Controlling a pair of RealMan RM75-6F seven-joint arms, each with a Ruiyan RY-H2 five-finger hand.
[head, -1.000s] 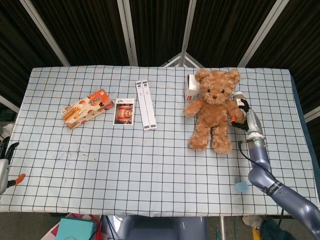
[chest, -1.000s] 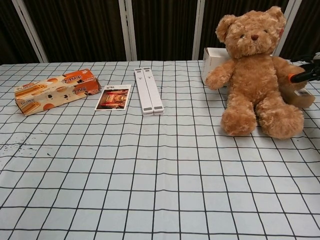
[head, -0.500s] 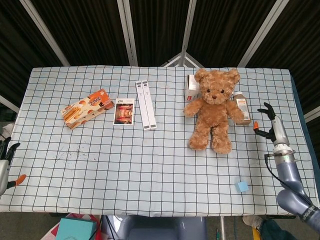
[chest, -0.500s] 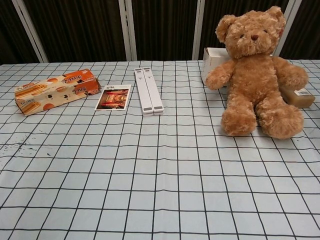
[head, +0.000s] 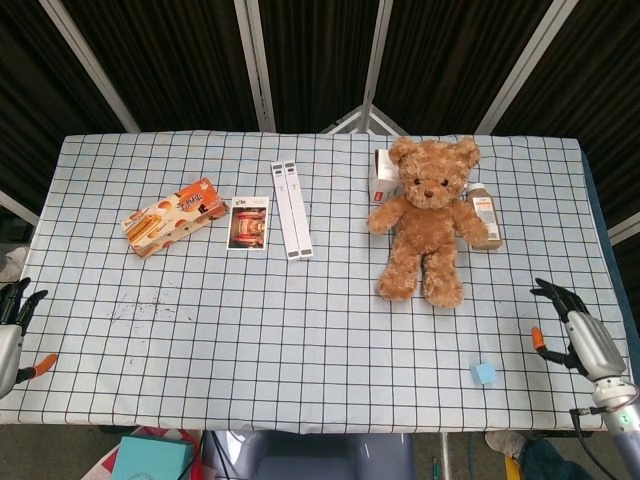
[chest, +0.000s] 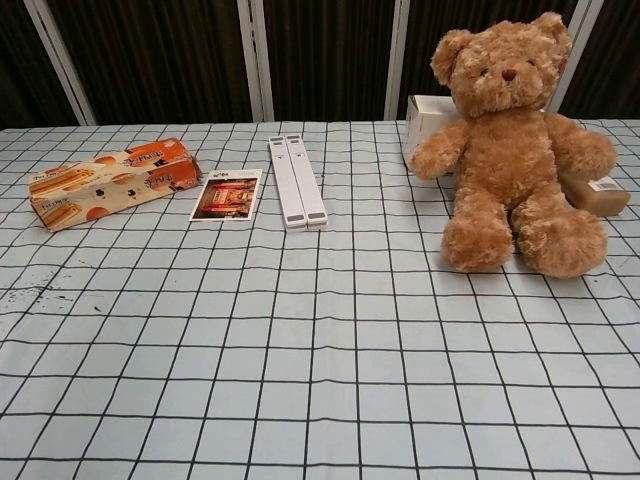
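Your right hand (head: 572, 328) is hovering empty, fingers spread, just inside the right table edge, so swinging in risks toppling the teddy bear (head: 427, 218) onto the brown bottle (head: 484, 216); your left hand (head: 12, 335) is likewise holding nothing.

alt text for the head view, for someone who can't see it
A brown teddy bear sits on a checked tablecloth, a white box and brown bottle beside it. The right hand and left hand, both open, hang at the table's edges.
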